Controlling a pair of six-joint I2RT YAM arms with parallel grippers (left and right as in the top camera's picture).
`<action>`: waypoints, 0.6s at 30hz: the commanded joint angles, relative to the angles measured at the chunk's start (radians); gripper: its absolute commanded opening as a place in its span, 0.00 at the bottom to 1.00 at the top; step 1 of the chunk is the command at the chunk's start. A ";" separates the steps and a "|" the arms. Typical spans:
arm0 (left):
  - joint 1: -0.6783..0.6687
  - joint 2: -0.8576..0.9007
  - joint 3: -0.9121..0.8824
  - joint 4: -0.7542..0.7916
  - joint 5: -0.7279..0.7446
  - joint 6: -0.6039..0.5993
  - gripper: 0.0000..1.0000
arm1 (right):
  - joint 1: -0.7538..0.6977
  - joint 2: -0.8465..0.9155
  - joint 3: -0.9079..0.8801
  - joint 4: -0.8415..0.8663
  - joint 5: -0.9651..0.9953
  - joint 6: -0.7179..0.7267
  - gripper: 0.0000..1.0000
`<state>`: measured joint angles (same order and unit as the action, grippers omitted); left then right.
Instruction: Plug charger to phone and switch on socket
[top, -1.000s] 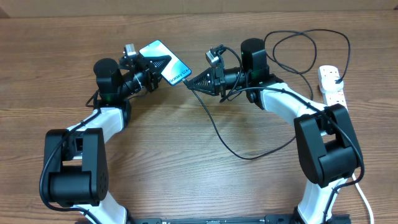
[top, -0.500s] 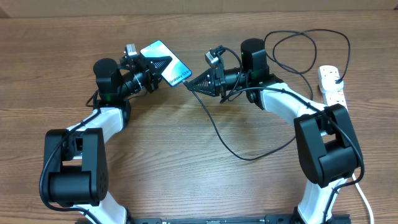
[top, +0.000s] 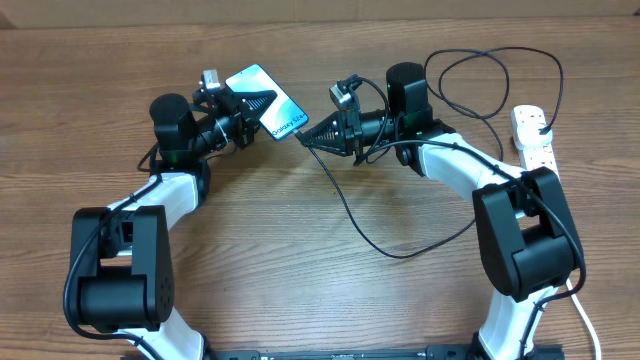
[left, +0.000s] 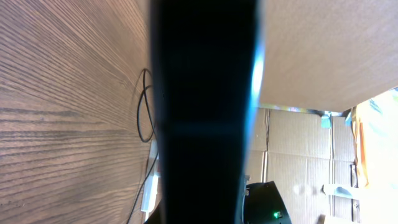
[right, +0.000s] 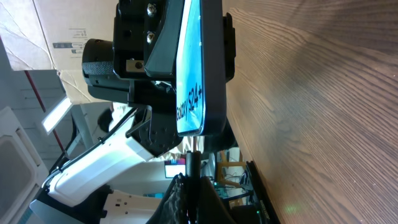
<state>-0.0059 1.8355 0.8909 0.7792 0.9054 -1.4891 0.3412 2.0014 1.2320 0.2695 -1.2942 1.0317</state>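
phone (top: 252, 82) in left hand (top: 258, 108), charger (top: 338, 195) in right hand (top: 308, 136), nearly touching

One phone (top: 266, 99), teal screen. One black charger cable (top: 350, 215), long, looping. One white power strip (top: 533, 137). Two robot arms: left arm (top: 170, 190), right arm (top: 455, 165). One wooden table (top: 300, 290).

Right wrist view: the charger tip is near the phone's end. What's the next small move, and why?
Probably ease the right gripper straight toward the phone, which the left gripper holds. The charger tip sits right at the phone's end edge, roughly in line, but doesn't look seated.
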 joint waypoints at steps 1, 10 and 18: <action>-0.024 -0.010 0.014 0.011 0.135 0.043 0.04 | 0.005 -0.030 -0.002 0.010 0.098 -0.003 0.04; -0.040 -0.010 0.014 0.011 0.158 0.079 0.04 | 0.005 -0.030 -0.002 0.010 0.108 -0.003 0.04; -0.050 -0.010 0.014 0.010 0.175 0.074 0.04 | 0.005 -0.030 -0.002 0.010 0.127 -0.004 0.04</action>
<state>-0.0063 1.8355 0.8909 0.7830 0.9089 -1.4406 0.3428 2.0014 1.2293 0.2676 -1.2854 1.0317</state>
